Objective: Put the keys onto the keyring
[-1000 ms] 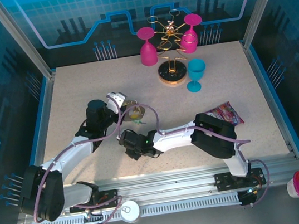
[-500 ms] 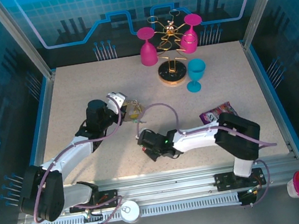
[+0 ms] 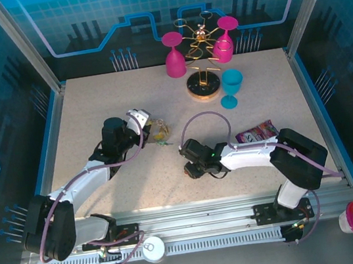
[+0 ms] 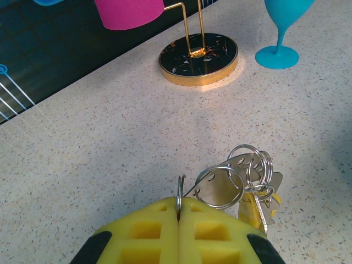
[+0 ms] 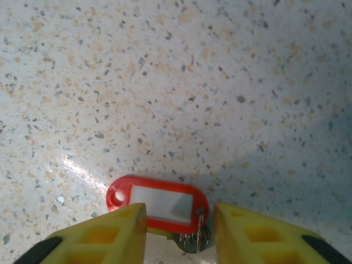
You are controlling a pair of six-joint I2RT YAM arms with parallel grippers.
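My left gripper [image 4: 177,206] [image 3: 143,120] is shut on a thin silver keyring [image 4: 180,190], pinched upright between the yellow fingertips. A bunch of linked rings and keys [image 4: 256,187] [image 3: 159,133] with a yellow head hangs from it above the table at the right. My right gripper [image 5: 180,220] [image 3: 191,168] is low over the table and open. A red key tag with a white label [image 5: 157,202] lies flat between its yellow fingers [image 5: 118,231]. A small metal key [image 5: 192,240] peeks out beneath the tag, and neither finger visibly presses on it.
A gold rack on a round dark base [image 3: 202,88] [image 4: 198,55] stands at the back with two pink glasses [image 3: 174,56]. A teal glass [image 3: 230,87] [image 4: 280,33] stands beside it. A purple packet [image 3: 256,133] lies just behind my right forearm.
My right gripper has moved rightward across the table, away from the left gripper, and its jaws have opened. The left arm and its ring have stayed put.
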